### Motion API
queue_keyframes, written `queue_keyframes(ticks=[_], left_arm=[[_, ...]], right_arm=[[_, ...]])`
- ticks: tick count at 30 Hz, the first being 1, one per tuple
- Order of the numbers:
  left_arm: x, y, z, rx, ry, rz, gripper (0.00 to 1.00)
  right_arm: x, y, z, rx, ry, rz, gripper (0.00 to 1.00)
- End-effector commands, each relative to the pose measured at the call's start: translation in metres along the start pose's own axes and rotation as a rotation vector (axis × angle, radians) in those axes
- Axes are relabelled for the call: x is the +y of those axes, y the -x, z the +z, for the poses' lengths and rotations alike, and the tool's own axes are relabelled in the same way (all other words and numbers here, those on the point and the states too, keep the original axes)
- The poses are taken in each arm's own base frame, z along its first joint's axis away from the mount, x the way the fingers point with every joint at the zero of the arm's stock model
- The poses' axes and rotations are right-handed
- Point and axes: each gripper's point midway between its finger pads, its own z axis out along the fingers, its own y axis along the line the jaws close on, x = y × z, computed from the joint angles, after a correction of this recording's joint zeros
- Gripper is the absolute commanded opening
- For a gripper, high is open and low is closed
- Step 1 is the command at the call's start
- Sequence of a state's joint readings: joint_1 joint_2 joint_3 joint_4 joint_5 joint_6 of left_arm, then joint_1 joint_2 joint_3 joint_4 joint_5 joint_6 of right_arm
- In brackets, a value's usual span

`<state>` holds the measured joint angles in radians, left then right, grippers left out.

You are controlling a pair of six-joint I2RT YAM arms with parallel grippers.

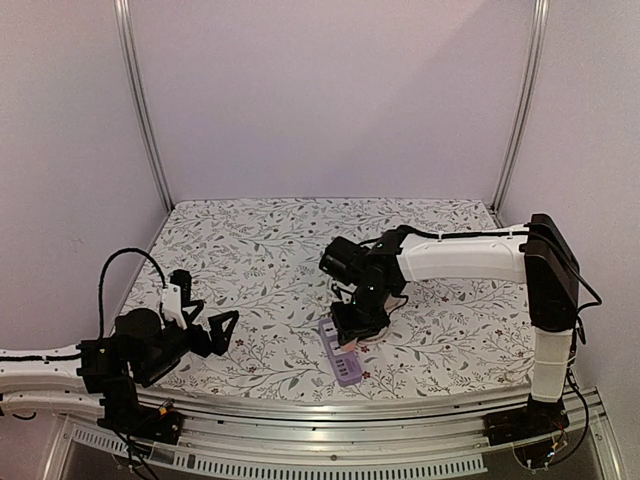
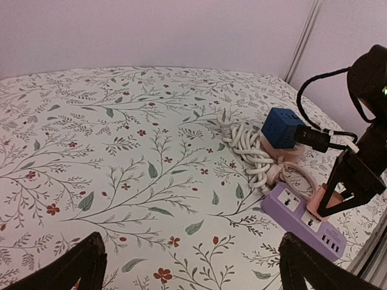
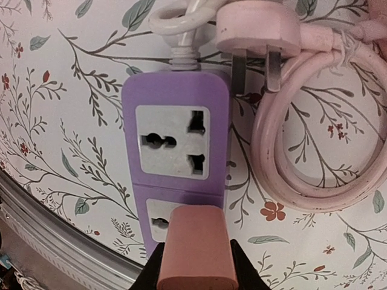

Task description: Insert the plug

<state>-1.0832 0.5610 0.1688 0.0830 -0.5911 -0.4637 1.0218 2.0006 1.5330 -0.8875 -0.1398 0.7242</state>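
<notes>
A purple power strip lies on the floral cloth near the front edge; it also shows in the top view and the left wrist view. My right gripper is shut on a pink block-shaped plug and holds it right over the strip's second socket, covering most of it. The plug's pins are hidden. The first socket is bare. In the left wrist view the plug stands on the strip under the right gripper. My left gripper is open and empty, well left of the strip.
A round pink plug with bare pins and its coiled pink cable lie right beside the strip. A white coiled cable and a blue cube adapter lie just behind it. The metal table rail runs close by.
</notes>
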Motion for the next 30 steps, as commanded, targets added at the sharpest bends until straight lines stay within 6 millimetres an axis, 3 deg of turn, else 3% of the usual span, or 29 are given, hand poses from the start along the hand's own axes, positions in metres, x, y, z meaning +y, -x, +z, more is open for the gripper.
queue_keyframes(ticks=[1,15,30], left_arm=[[0.005,-0.007,0.000,0.016,0.015,0.019,0.99],[0.005,-0.007,-0.001,0.015,0.012,0.018,1.00],[0.006,-0.006,-0.001,0.010,0.012,0.015,1.00]], right_arm=[[-0.009,-0.008,-0.001,0.009,-0.053,0.010,0.00],[-0.016,-0.010,0.012,0.019,-0.163,0.034,0.00],[-0.023,-0.020,0.046,0.073,-0.224,0.041,0.00]])
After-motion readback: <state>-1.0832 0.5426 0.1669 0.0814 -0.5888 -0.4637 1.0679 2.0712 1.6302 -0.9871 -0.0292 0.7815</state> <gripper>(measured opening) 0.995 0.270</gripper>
